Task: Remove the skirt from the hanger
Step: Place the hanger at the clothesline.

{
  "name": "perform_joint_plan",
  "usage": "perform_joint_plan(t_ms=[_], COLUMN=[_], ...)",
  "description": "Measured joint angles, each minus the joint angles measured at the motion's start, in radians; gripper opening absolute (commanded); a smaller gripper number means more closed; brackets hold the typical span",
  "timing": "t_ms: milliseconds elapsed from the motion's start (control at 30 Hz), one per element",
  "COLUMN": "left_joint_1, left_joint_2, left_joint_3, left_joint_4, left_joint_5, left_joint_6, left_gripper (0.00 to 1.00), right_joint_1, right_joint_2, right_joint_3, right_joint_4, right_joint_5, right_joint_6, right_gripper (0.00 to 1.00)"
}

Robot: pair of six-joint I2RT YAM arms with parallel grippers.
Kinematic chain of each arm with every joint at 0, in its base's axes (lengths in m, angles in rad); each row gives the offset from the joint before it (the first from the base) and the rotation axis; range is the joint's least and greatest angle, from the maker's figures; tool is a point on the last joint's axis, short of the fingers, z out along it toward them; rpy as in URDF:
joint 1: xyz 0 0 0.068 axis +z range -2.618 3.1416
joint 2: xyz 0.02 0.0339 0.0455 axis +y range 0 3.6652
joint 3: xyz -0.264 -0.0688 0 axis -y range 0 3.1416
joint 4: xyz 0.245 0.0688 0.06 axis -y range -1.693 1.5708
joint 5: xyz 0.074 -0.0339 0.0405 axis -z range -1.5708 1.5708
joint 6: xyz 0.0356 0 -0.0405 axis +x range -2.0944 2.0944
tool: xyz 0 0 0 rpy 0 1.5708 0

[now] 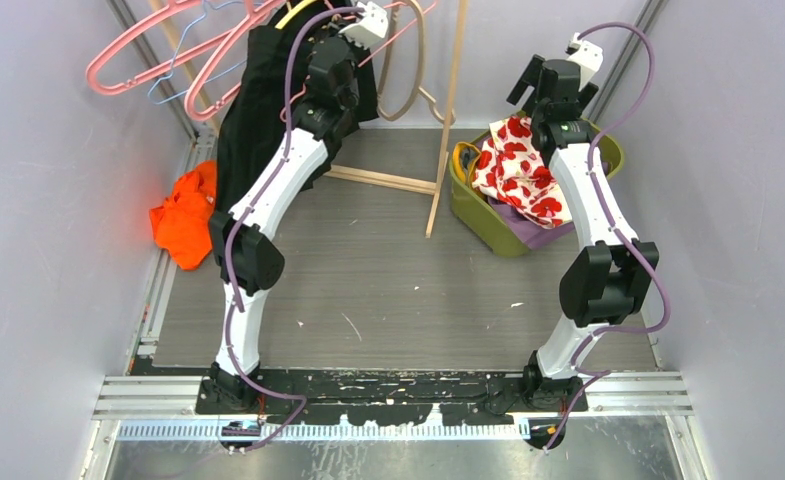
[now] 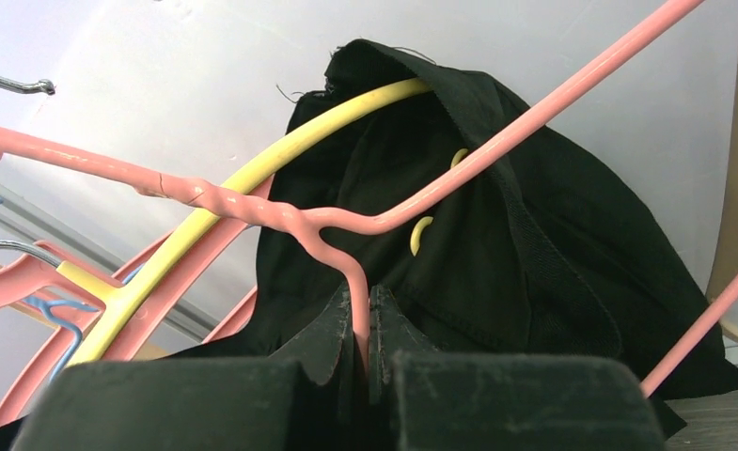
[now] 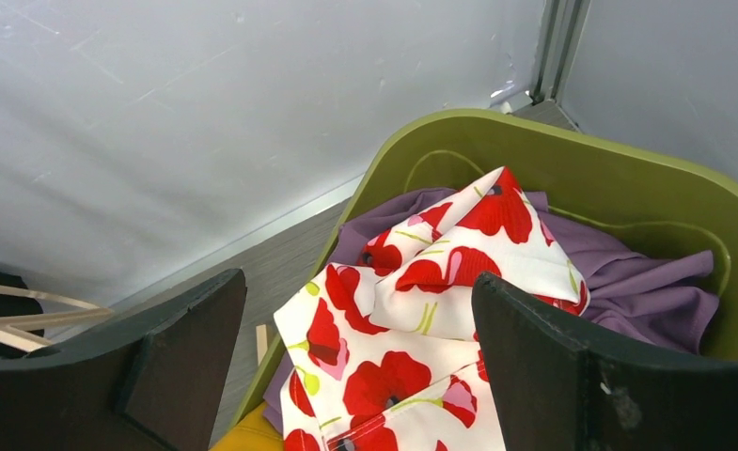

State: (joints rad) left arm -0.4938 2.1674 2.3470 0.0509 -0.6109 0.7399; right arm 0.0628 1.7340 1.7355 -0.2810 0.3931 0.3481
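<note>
At the upper left of the top view, the black skirt (image 1: 240, 120) is hanging. The left wrist view is showing it draped on a yellow hanger (image 2: 280, 155), with the left gripper (image 2: 363, 310) clamping a pink hanger (image 2: 496, 155). At right, the right gripper (image 3: 357, 287) is hovering, fingers apart, over a floral cloth (image 3: 412, 376) in a green bin (image 3: 572, 150).

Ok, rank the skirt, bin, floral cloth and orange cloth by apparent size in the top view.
1. Skirt, though it hangs nearer the camera and the left arm hides part.
2. Bin.
3. Floral cloth and orange cloth: too alike to rank.
</note>
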Motion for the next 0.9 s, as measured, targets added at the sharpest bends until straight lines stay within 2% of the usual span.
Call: perform_joint_plan(t_ms=[200, 233, 300, 467, 633, 700, 800, 900], left_joint_1=[0.008, 0.008, 0.009, 0.010, 0.010, 0.010, 0.010, 0.010], left_joint_2=[-0.010, -0.018, -0.040, -0.061, -0.068, -0.075, -0.100, -0.143], left_joint_3=[-0.046, -0.068, -0.108, -0.151, -0.195, -0.202, -0.216, -0.250], left_joint_4=[0.029, 0.049, 0.077, 0.067, 0.042, 0.039, 0.033, 0.033], left_joint_5=[0.002, 0.002, 0.003, 0.004, 0.011, 0.014, 0.015, 0.020], left_joint_6=[-0.004, -0.004, -0.005, -0.019, -0.029, -0.031, -0.029, -0.030], left_gripper=[0.00, 0.08, 0.30, 0.60, 0.73, 0.84, 0.90, 0.91], right_joint_1=[-0.001, -0.002, -0.002, -0.002, -0.002, -0.002, -0.002, -0.002], right_joint_2=[0.013, 0.014, 0.014, 0.014, 0.014, 0.014, 0.014, 0.014], right_joint_3=[0.000, 0.000, -0.001, -0.011, -0.014, -0.014, -0.014, -0.016], right_joint_4=[-0.001, -0.001, -0.001, 0.003, 0.004, 0.004, 0.004, 0.004], right_joint_5=[-0.008, -0.009, -0.011, -0.013, -0.018, -0.019, -0.019, -0.019], right_joint_6=[0.006, 0.006, 0.007, 0.014, 0.021, 0.021, 0.021, 0.021], right_gripper=[0.94, 0.94, 0.94, 0.93, 0.93, 0.93, 0.93, 0.93])
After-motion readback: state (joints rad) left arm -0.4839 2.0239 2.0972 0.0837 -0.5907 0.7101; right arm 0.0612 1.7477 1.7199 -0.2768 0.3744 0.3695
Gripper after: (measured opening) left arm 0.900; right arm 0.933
